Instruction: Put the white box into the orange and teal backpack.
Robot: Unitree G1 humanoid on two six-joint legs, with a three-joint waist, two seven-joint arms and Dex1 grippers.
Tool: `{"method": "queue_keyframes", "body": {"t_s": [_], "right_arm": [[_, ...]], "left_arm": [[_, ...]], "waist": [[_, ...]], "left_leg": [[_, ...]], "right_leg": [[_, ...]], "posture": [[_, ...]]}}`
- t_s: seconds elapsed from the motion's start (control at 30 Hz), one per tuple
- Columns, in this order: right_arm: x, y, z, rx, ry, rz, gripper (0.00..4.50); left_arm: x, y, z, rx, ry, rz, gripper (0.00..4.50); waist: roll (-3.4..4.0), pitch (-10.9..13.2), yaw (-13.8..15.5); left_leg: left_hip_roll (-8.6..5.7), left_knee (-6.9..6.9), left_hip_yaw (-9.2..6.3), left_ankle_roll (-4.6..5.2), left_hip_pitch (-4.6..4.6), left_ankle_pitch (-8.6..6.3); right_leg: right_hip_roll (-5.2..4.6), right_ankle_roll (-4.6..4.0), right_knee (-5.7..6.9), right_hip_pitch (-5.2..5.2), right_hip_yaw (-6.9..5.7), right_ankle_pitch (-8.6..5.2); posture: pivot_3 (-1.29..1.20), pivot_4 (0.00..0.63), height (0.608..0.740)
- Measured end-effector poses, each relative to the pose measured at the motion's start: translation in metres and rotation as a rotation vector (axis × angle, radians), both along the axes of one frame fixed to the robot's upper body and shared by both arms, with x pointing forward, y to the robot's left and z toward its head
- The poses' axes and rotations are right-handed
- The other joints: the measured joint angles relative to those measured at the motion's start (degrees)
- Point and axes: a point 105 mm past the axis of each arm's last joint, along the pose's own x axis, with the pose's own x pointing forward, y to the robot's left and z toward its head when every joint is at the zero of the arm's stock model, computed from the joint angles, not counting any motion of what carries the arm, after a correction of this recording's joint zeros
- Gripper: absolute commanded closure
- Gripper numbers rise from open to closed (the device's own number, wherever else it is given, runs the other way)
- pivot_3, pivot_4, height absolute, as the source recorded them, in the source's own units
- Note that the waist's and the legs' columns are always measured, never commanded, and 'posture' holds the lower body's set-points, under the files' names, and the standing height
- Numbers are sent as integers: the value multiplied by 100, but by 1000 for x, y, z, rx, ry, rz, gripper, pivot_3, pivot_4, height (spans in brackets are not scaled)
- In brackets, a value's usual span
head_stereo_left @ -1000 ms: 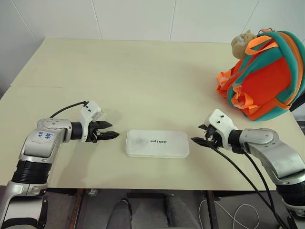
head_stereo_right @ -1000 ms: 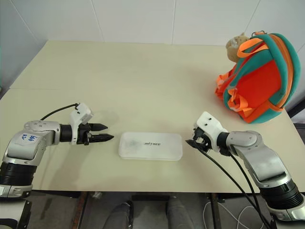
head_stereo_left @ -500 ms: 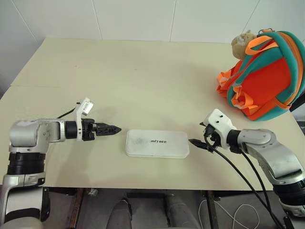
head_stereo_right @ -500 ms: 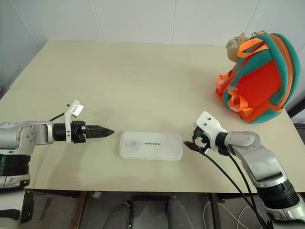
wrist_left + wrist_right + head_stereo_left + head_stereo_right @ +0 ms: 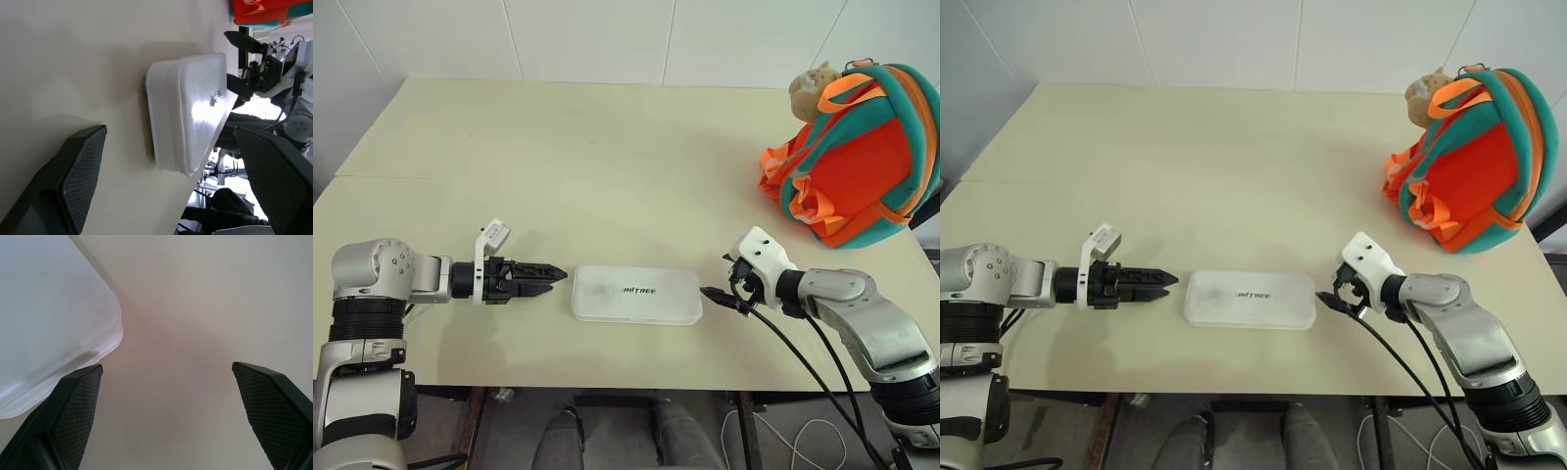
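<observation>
The white box [image 5: 636, 294] lies flat on the table near its front edge, dark lettering up. My left gripper [image 5: 558, 278] is just off its left end, level with the table and pointing at it, open and empty. In the left wrist view the box [image 5: 188, 112] sits ahead between the two fingers [image 5: 73, 186]. My right gripper [image 5: 717, 282] is open at the box's right end, with the box's corner [image 5: 44, 318] beside one finger. The orange and teal backpack [image 5: 857, 162] stands at the table's far right, its opening not in sight.
A beige plush toy [image 5: 811, 86] sits on top of the backpack. The cream table [image 5: 607, 157] stretches bare behind the box to a white tiled wall. Black cables [image 5: 803, 362] hang from my right wrist over the table's front edge.
My left wrist has rolled and its forearm has dropped to level, with the fingers now pointing straight at the box's left end. The right arm, box and backpack have stayed put.
</observation>
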Motion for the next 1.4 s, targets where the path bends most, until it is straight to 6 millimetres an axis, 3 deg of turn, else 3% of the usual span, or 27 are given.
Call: {"method": "queue_keyframes", "body": {"t_s": [0.33, 0.6, 0.7, 0.87, 1.0, 1.23, 1.4], "right_arm": [[-2, 8, -1, 18, 0, 7, 17], [-4, 14, -4, 29, 11, 12, 17], [-4, 15, -5, 28, 13, 15, 0], [-4, 16, -4, 28, 12, 16, 0], [-5, 12, -6, 23, 15, 3, 0], [4, 0, 1, 16, -30, -64, 0], [31, -27, 17, 25, -140, -237, 0]], "left_arm": [[1, -32, -6, -78, 20, -73, 22], [4, -45, -7, -110, 11, -69, 22], [6, -47, -9, -108, 9, -61, 612], [5, -48, -15, -80, 8, -50, 2196], [4, -49, 0, -140, -56, -72, 3076], [0, -46, 6, -97, -138, -123, 3167], [-2, -44, 6, -67, -159, -155, 3167]], "waist": [[0, 0, 29], [0, 0, 35], [0, 0, 60], [0, 0, 97], [0, 0, 117], [-2, -1, 104], [-3, -2, 81]], "left_leg": [[0, 1, 0, 0, 0, 0], [-1, 6, 0, -1, 0, 0], [-1, 6, 0, -1, 0, 0], [-1, 4, 0, -2, 0, 0], [-1, 5, 0, -4, 2, -1], [-1, 5, 0, -4, 5, -1], [-1, 5, 0, -4, 6, -1]], "right_leg": [[0, 0, 1, 0, 0, 0], [0, 2, 1, 2, 0, 1], [0, 3, 1, 2, 0, 2], [0, 3, 0, 1, 1, 2], [0, 2, -1, 4, 0, 2], [0, 1, -2, 5, 1, 2], [0, -1, -1, 4, 2, 2]], "posture": [[0, 150, 740], [0, 150, 740], [0, 150, 740], [0, 150, 740], [0, 150, 740], [0, 150, 740], [0, 150, 740]]}}
